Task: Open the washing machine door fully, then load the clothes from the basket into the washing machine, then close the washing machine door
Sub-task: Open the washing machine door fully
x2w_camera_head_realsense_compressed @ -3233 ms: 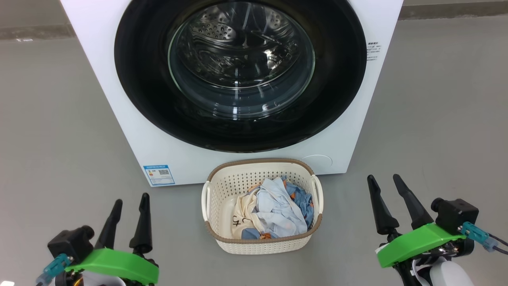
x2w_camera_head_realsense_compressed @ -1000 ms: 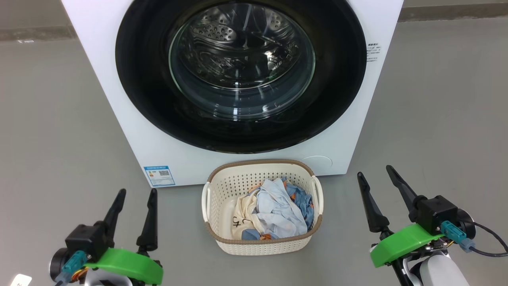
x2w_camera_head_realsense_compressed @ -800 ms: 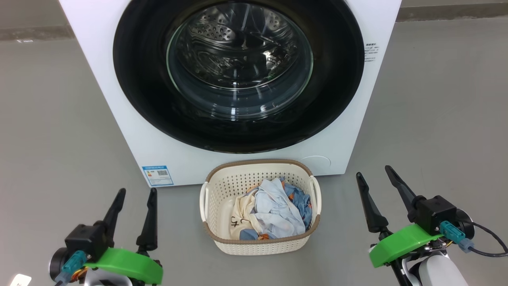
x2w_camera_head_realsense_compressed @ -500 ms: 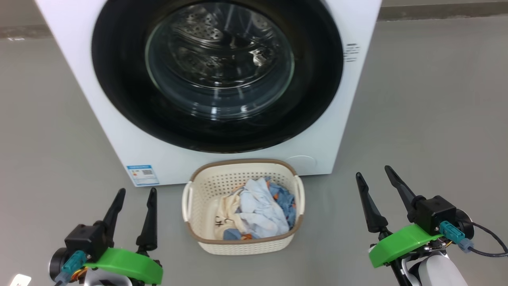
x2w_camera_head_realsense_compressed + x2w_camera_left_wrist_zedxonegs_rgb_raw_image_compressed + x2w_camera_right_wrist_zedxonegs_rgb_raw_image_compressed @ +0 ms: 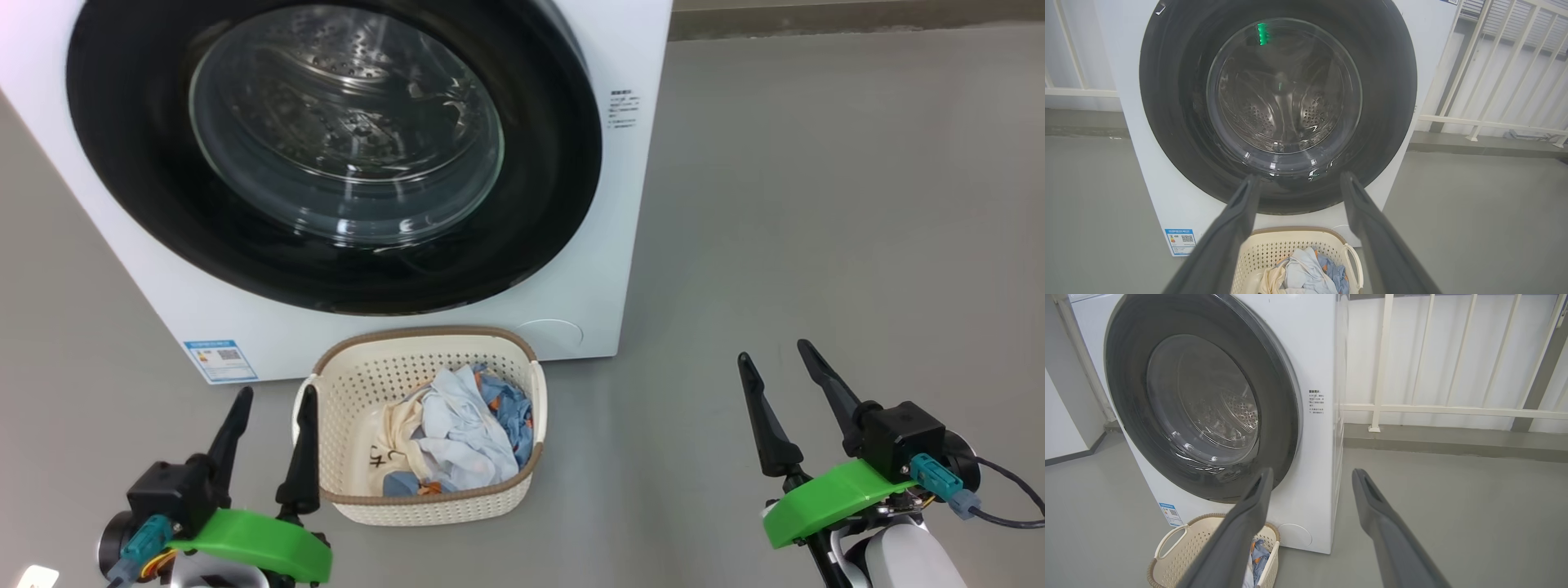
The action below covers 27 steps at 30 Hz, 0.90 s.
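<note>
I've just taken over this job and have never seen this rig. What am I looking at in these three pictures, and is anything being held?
The picture from above comes from the robot's head camera, looking down at the work. The two pairs of dark prongs on green mounts are its grippers: the left gripper at lower left and the right gripper at lower right. Both are open and hold nothing.

The other two pictures come from a camera on each wrist. Each looks along that gripper's own fingers, which rise from the bottom edge.

Ahead stands the washing machine, with its round black door shut. On the grey floor in front of it sits the basket, with the clothes inside. The wrist views also show a white railing beyond the machine.
</note>
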### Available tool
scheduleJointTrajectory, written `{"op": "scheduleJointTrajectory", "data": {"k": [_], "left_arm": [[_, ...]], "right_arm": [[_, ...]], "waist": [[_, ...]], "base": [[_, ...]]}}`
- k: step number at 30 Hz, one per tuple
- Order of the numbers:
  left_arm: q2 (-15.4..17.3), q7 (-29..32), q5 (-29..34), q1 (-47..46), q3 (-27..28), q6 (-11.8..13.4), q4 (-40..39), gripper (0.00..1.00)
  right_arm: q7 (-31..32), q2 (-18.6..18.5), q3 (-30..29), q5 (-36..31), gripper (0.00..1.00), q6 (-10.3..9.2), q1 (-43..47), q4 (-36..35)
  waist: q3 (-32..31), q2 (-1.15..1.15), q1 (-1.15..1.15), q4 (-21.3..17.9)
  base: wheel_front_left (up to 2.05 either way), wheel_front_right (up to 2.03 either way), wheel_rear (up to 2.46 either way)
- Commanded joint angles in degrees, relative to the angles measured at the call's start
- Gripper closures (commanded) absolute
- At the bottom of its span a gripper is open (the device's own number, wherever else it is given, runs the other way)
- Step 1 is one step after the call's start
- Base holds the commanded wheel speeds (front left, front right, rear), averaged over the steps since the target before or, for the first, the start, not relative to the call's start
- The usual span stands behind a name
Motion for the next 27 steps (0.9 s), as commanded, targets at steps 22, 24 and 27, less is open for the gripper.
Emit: {"op": "scheduleJointTrajectory", "data": {"k": [22,24,27], "left_arm": [[1.37,-0.37,0.03,-2.93,1.4,-0.15,-1.62,0.0],[1.4,-0.37,0.03,-2.96,1.42,-0.15,-1.64,0.0],[1.42,-0.37,0.04,-3.02,1.41,-0.15,-1.65,0.0]], "right_arm": [[-0.69,0.23,1.2,0.31,0.0,0.09,-2.4,-1.39],[-0.69,0.23,1.19,0.36,0.0,0.09,-2.47,-1.35],[-0.69,0.23,1.11,0.43,0.0,0.09,-2.59,-1.32]], "waist": [[0.47,0.0,0.0,0.31],[0.58,0.0,0.0,0.32],[0.71,0.0,0.0,0.35]], "base": [[0.04,0.04,-0.07],[0.0,0.0,0.0],[0.0,0.0,0.0]]}}
